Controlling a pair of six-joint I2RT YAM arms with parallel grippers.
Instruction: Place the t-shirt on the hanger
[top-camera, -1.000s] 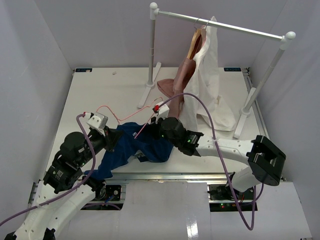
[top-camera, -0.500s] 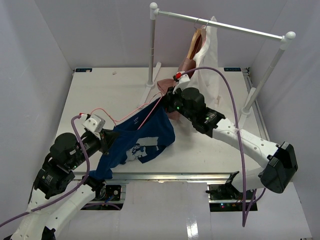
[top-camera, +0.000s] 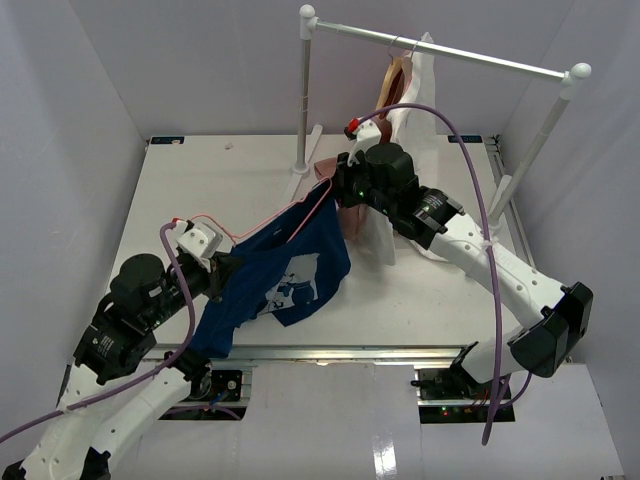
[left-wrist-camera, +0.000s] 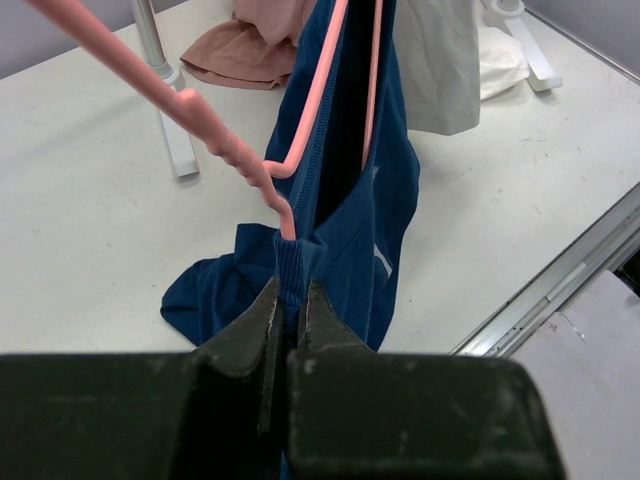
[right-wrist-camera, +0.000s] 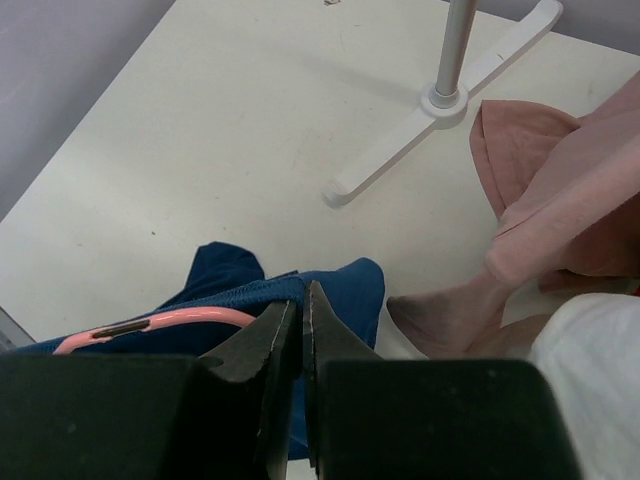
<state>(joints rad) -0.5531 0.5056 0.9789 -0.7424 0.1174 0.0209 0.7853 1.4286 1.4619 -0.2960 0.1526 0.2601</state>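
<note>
The left hand (left-wrist-camera: 290, 303) pinches a ribbed edge of the t-shirt (top-camera: 300, 262). The right hand (right-wrist-camera: 302, 298), pressed together, seems to nip its far right corner. The shirt hangs stretched between them, above the tabletop (top-camera: 200, 180). The hanger (left-wrist-camera: 225, 145) enters the opening only partly, so I judge that seating both shoulders is left.

No legible text or labels anywhere, white print on the t-shirt (top-camera: 285, 270) too small to read

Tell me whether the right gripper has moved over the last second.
Yes. The right gripper swung away from the arms' bases toward the rack's left post, pulling the t-shirt along.
</note>
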